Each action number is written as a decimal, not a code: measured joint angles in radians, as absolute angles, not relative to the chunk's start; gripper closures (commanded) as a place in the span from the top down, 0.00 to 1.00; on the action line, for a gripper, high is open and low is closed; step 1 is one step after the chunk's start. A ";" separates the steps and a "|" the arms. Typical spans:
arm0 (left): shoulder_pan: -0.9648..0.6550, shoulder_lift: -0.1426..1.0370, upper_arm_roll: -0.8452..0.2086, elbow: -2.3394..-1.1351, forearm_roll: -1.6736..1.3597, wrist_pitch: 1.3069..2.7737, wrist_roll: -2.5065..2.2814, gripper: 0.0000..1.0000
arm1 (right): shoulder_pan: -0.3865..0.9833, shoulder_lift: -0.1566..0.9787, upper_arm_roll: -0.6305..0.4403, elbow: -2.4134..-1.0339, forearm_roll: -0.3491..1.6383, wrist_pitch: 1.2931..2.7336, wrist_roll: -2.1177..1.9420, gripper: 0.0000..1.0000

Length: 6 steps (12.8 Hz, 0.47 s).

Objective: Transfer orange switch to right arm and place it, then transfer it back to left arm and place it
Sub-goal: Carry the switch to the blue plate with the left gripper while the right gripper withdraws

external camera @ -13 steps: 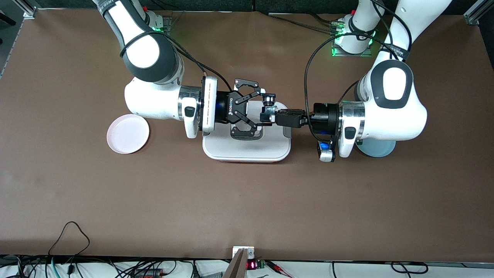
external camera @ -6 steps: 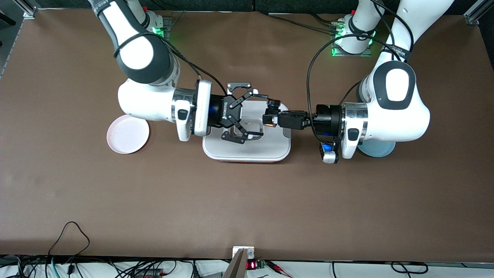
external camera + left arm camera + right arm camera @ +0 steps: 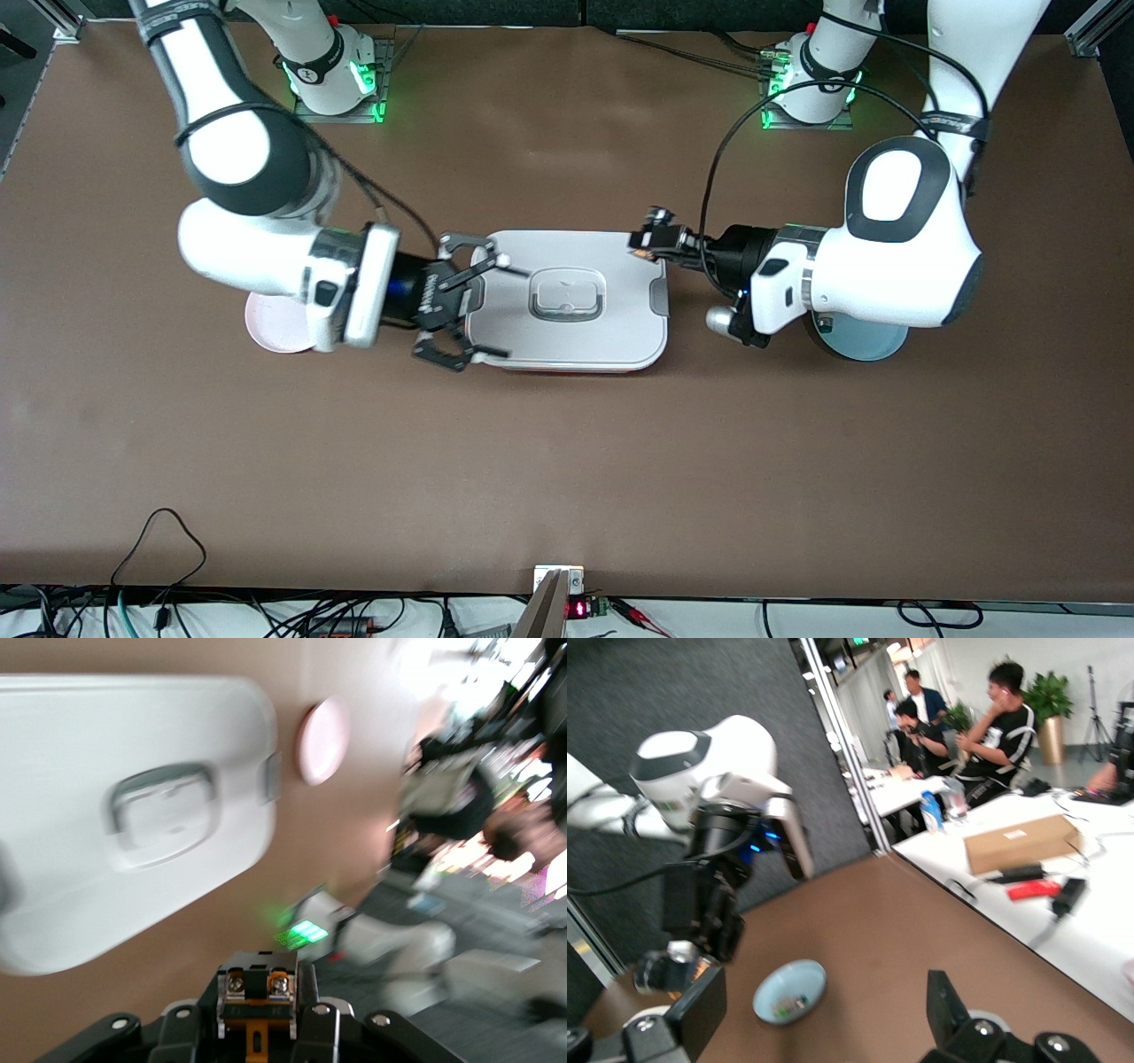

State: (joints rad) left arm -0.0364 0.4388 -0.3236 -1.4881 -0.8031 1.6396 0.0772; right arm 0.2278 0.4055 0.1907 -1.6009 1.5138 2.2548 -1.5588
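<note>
the brown desk carries everything. the right arm reaches in from its base and its pincer hangs over the edge of the box at the right arm's end, fingers spread wide apart with nothing between them. the left arm comes from its own base, and its pincer is up over the box corner at the left arm's end, on the side of the bases, jaws pressed together on the orange switch; in the left wrist view the switch sits clamped between the fingertips with its orange part and two screw terminals showing. the white box lies mid-desk, lid on, grey handle in the lid. a pink plate lies partly under the right arm's wrist, and a blue plate lies partly under the left arm; the right wrist view shows small items in the blue plate, too blurred to name.
</note>
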 measured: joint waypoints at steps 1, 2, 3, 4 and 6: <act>-0.021 0.438 -0.323 -1.486 -0.722 1.572 0.161 0.05 | 0.198 0.396 0.190 -1.631 1.502 2.254 -1.559 1.00; -0.003 0.438 -0.323 -1.482 -0.642 1.502 0.246 0.05 | 0.171 0.389 0.190 -1.660 1.497 2.253 -1.557 1.00; 0.011 0.437 -0.324 -1.477 -0.542 1.437 0.334 0.05 | 0.149 0.385 0.190 -1.691 1.489 2.253 -1.546 1.00; 0.019 0.435 -0.324 -1.472 -0.438 1.391 0.420 0.04 | 0.130 0.382 0.191 -1.714 1.462 2.253 -1.511 1.00; 0.021 0.420 -0.326 -1.468 -0.276 1.334 0.593 0.04 | 0.094 0.370 0.190 -1.728 1.311 2.254 -1.330 1.00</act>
State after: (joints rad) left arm 0.0205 0.4198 -0.3259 -1.4677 -0.2757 1.3340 0.5934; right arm 0.0939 0.3702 0.1904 -1.7279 1.3115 2.2536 -1.3305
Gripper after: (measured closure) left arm 0.661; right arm 0.000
